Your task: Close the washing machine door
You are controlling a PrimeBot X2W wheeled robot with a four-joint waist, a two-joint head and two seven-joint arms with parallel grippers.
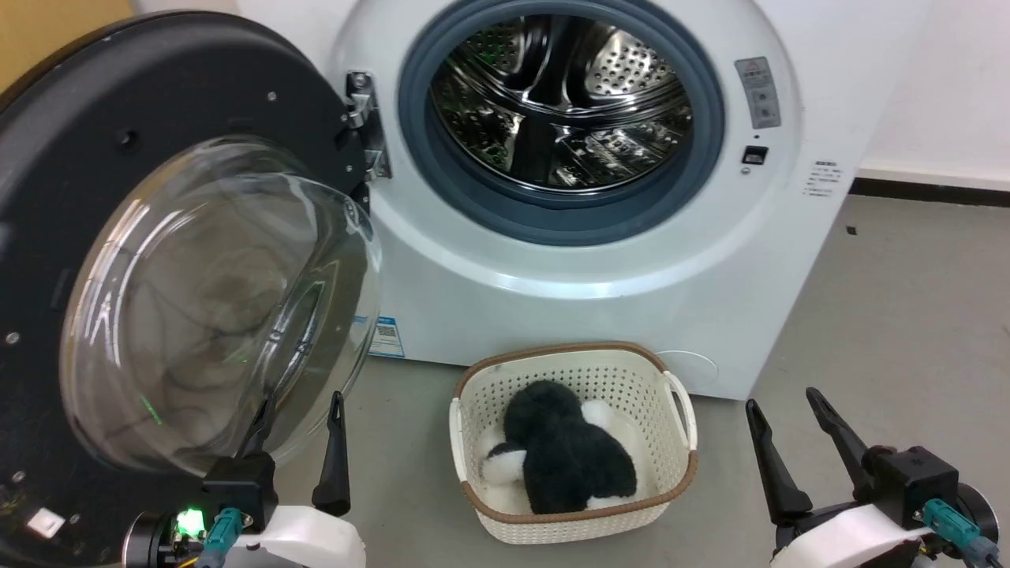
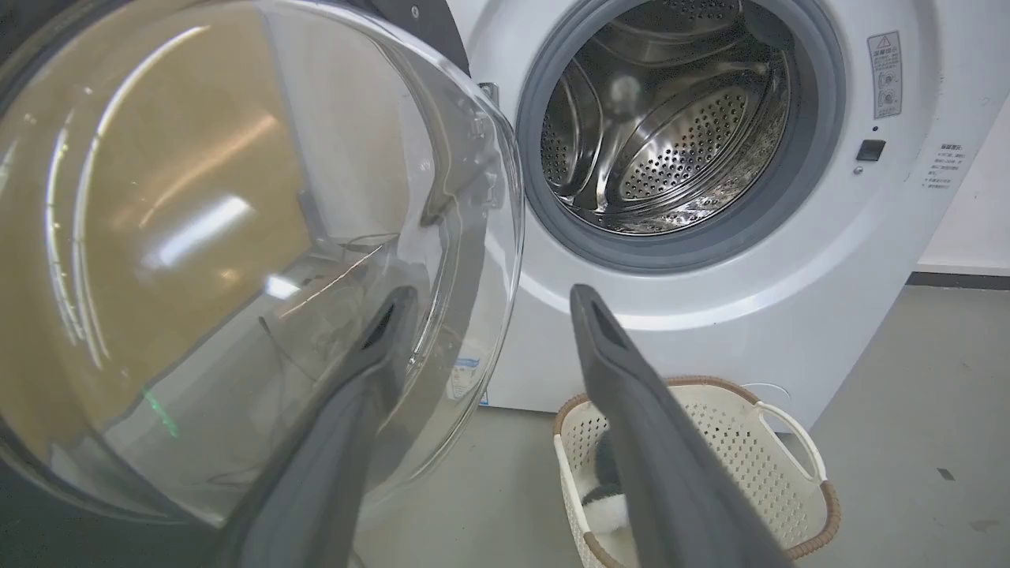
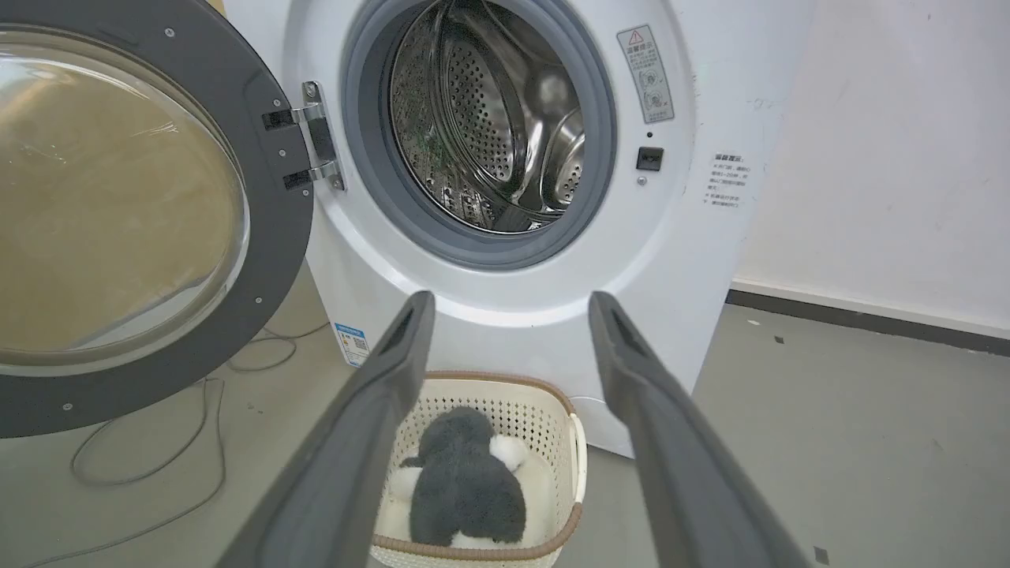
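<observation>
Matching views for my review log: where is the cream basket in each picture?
Head view: basket at bottom centre, on the floor before the washing machine.
Left wrist view: basket at lower right, cut by the bottom edge.
Right wrist view: basket at bottom centre.
Shared landmark: the steel drum, above the basket in all three.

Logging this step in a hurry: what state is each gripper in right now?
Left gripper: open, holding nothing, close to the washing machine door.
Right gripper: open, holding nothing.
</observation>
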